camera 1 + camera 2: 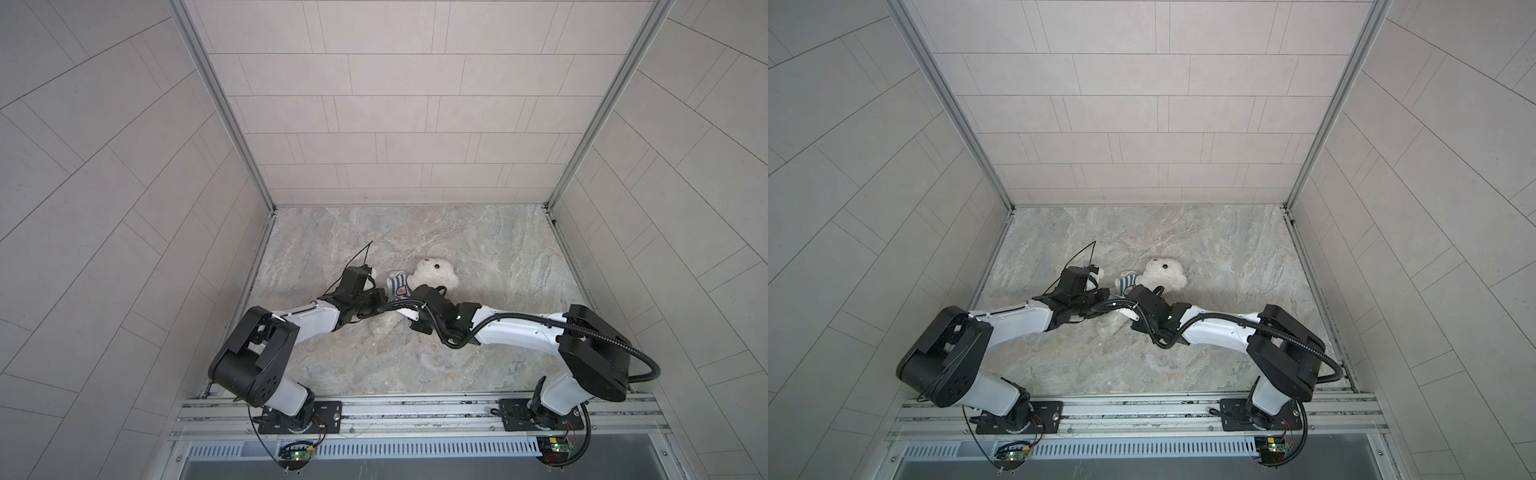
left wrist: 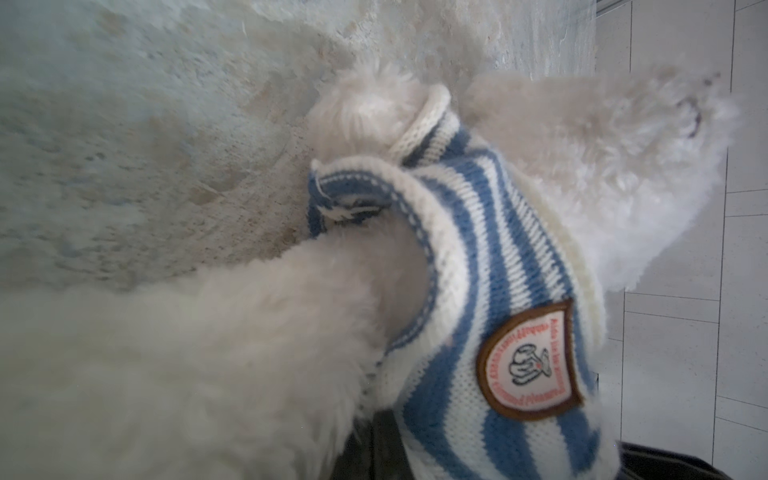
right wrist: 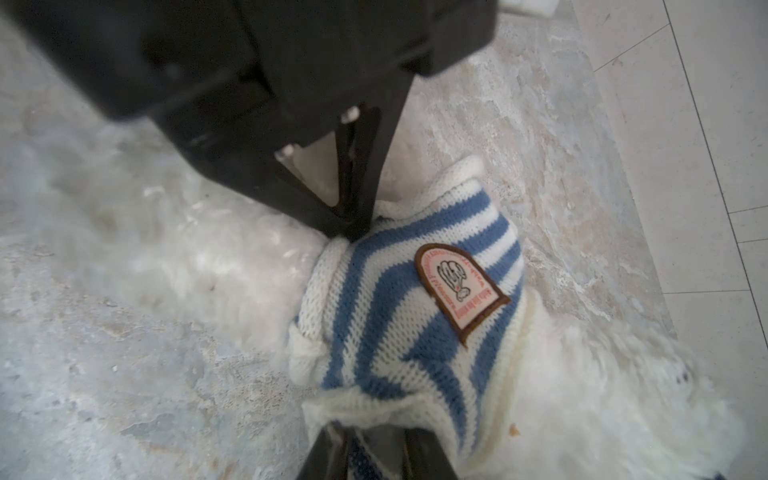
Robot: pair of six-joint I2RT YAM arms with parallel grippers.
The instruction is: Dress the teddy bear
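Observation:
The teddy bear (image 1: 436, 274) lies on the marble table top, head toward the far right, legs under the two arms. A blue-and-white striped shirt (image 1: 400, 286) with a brown-edged badge (image 3: 457, 286) sits round its chest. One furry arm (image 2: 365, 108) pokes out of a sleeve. My left gripper (image 3: 353, 230) is shut on the shirt's white hem, and its dark fingers (image 2: 382, 449) show in the left wrist view. My right gripper (image 3: 370, 457) is at the opposite hem. Its jaws stand slightly apart, with striped cloth between them.
Tiled walls (image 1: 124, 208) close in the table on the left, back and right. An aluminium rail (image 1: 415, 409) with both arm bases runs along the front edge. A black corrugated cable (image 1: 519, 318) loops over the right arm. Bare marble (image 1: 498, 249) lies behind and right of the bear.

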